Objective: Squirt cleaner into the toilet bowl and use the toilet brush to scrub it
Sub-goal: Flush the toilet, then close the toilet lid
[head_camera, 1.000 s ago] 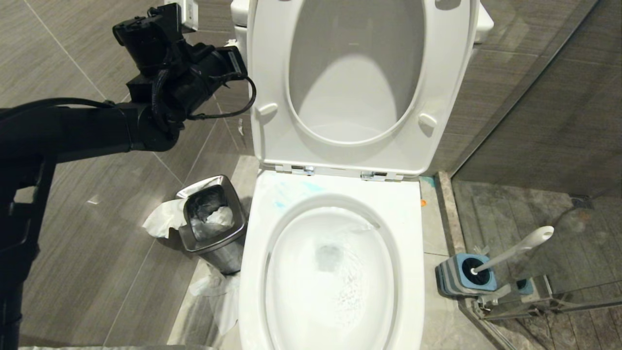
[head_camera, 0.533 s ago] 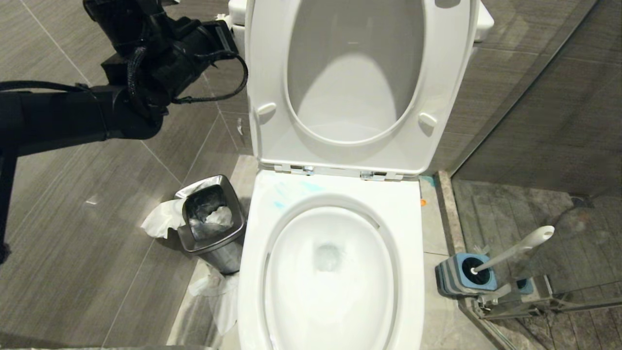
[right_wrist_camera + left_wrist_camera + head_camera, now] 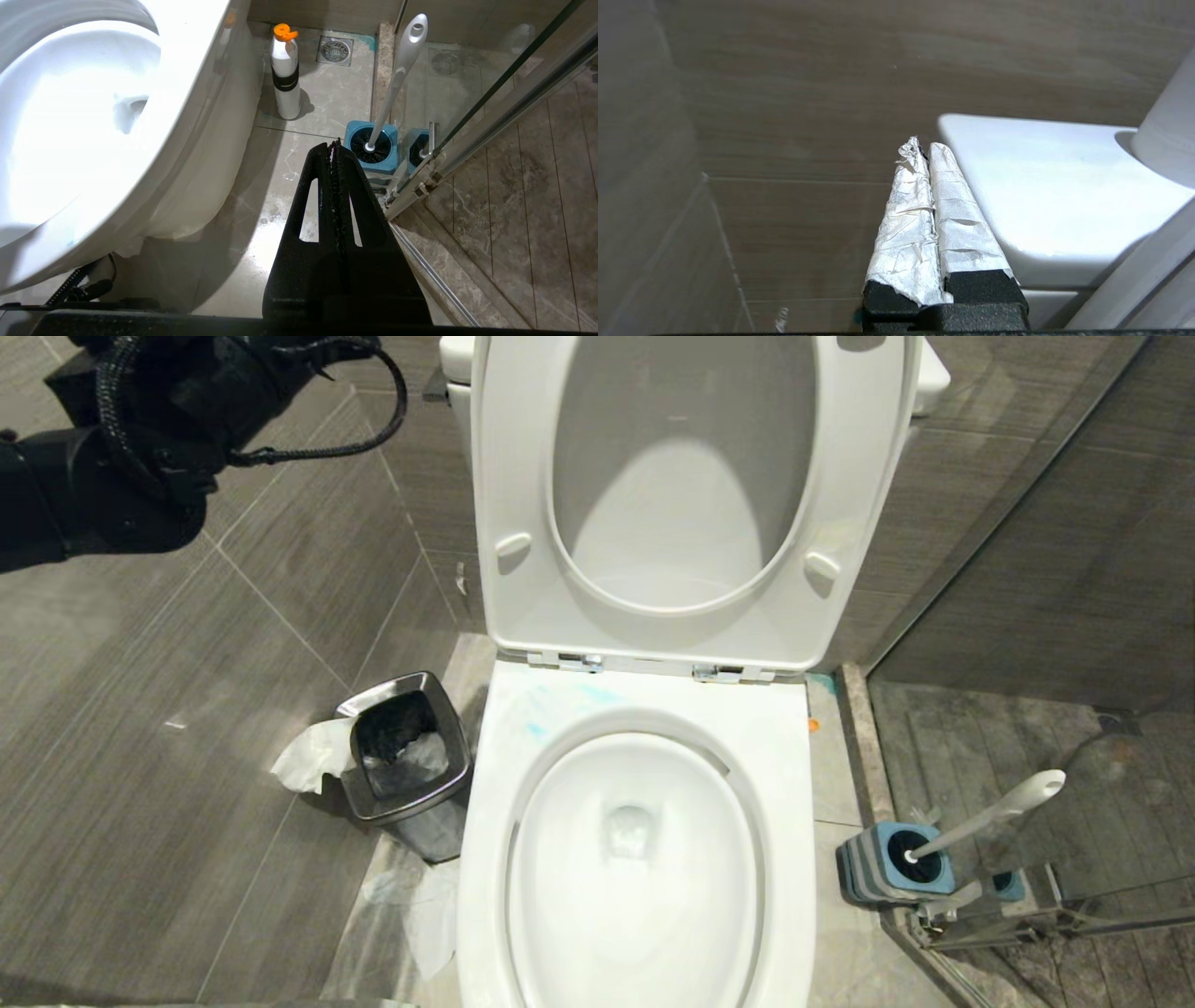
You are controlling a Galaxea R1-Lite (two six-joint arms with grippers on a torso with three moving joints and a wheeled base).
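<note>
The white toilet bowl (image 3: 794,859) stands open with seat and lid raised, holding still, clear water. Thin turquoise smears of cleaner (image 3: 537,723) mark the rim's back left. The toilet brush (image 3: 999,812) leans in its blue-topped holder (image 3: 896,868) on the floor to the bowl's right, its handle (image 3: 397,79) free. My left arm (image 3: 121,448) is raised at the upper left; the left gripper (image 3: 922,147), its fingers wrapped in white tape, is shut and empty beside the tank (image 3: 1041,186). My right gripper (image 3: 334,144) hangs shut and empty over the floor, short of the holder (image 3: 371,144).
A steel waste bin (image 3: 406,756) with loose tissue around it stands left of the bowl. A glass shower door (image 3: 1027,915) runs just behind the brush holder. A white bottle with an orange cap (image 3: 286,70) stands by the toilet's base, near a floor drain (image 3: 335,50).
My left arm has swung up and to the left, away from the tank. The swirling water in the bowl has settled. The right arm has not moved.
</note>
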